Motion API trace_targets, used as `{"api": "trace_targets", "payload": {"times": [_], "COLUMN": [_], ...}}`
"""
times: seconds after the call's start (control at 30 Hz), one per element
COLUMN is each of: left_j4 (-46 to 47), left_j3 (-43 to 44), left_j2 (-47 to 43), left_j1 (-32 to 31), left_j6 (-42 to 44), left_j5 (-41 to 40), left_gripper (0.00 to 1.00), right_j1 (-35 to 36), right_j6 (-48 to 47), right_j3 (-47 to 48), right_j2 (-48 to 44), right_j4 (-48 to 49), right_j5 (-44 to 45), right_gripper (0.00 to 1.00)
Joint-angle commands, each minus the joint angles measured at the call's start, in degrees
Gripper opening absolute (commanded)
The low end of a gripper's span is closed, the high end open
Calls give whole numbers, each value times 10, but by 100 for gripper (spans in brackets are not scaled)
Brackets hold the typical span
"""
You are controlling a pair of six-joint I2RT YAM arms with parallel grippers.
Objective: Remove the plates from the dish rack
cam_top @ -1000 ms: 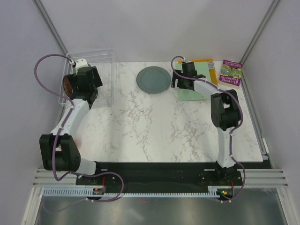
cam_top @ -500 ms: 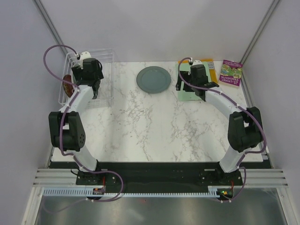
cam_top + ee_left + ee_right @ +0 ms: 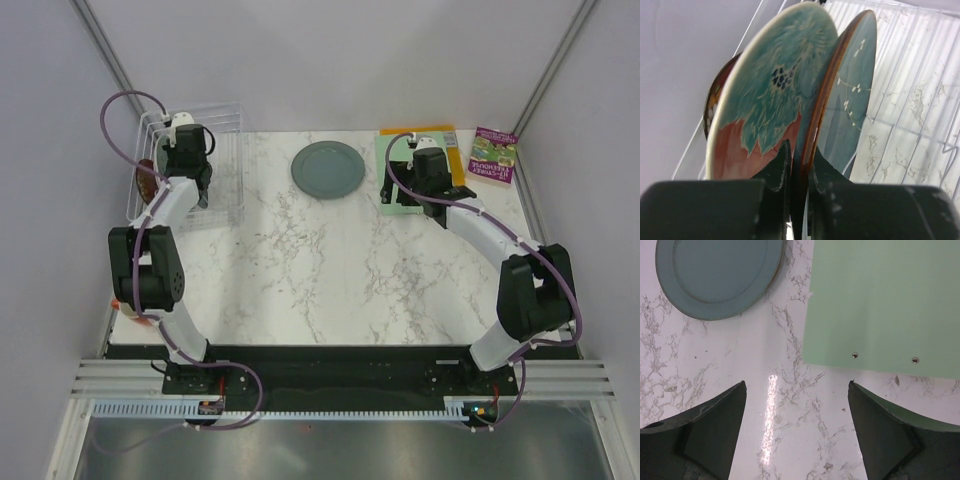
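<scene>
Left pincer (image 3: 799,156) is pinching the upright teal plate (image 3: 847,115) edge-on in the dish rack (image 3: 226,119), worktop (image 3: 330,270) far-left corner; right pincer (image 3: 796,390) is hanging spread.

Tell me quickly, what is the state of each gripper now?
Left gripper: closed on the rim of the glossy dark teal round plate.
Right gripper: open, holding nothing.
</scene>
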Motion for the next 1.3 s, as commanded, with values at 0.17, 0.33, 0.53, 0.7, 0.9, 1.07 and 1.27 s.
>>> {"api": "trace_targets", "payload": {"times": [0.17,0.33,0.53,0.7,0.9,1.07,1.27], "left_j4": [40,42,50,55,61,-61,-88], "left_j3": [16,39,78,102,100,94,-19], "left_j2": [-24,-52,-81,-98,-160,-244,-356], "left_j1": [-3,-7,-25,-41,-60,-67,-67], "left_j6": [-19,14,70,109,126,-7,-174], "left_j5": [-5,-36,-47,-55,-41,147,349], "left_gripper": [2,2,2,2,2,2,2], "right_j1": [1,1,7,10,13,15,32], "right_j6": [-2,3,6,8,13,26,83], "right_j3": [-22,-32,-34,-40,-47,-26,0], "right_j2": [-20,-21,-24,-30,-42,-39,-34], "right_j4": [14,15,16,9,9,19,95], "right_j5": [-13,-16,-19,-23,-26,-91,-207], "right_gripper": [89,89,88,88,89,89,90]}}
